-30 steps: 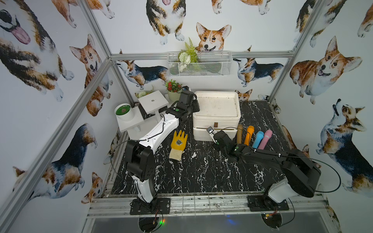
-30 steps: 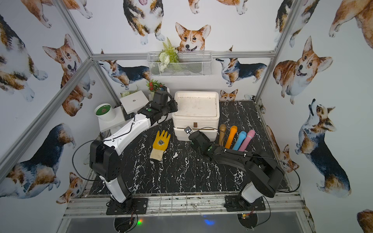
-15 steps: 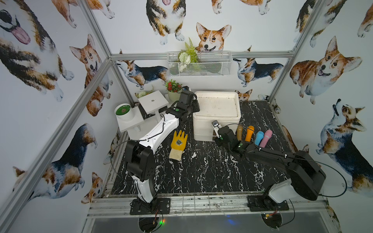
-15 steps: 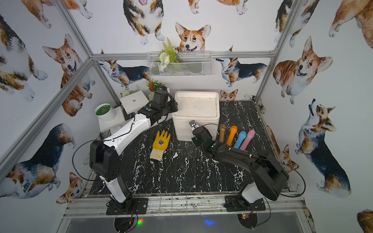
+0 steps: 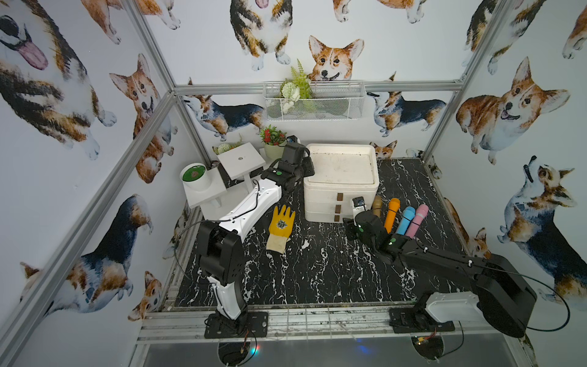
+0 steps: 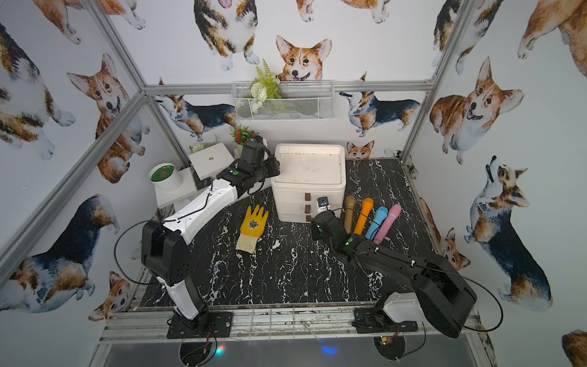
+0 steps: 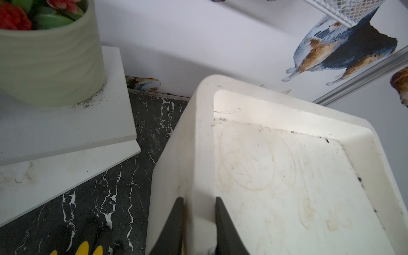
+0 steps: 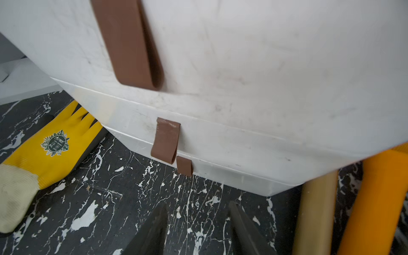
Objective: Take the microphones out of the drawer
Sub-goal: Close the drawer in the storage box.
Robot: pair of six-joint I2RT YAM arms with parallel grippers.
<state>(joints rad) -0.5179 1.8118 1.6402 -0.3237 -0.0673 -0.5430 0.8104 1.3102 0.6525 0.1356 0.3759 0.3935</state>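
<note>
Both top views show tan, orange, blue, pink microphones beside the shut drawer unit; right gripper parted, empty; left gripper pinches its rim.

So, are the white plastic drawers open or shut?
Shut. In both top views the three fronts of the white plastic drawer unit sit flush, brown pull tabs in line; none sticks out.

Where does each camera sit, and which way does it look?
Top views: high up, looking down at the drawer unit; left arm and right arm show.
Left wrist: on that arm, facing the unit's top; left end effector clamps its rim.
Right wrist: facing the drawer fronts; right end effector open.
Shared: yellow glove in all.
</note>
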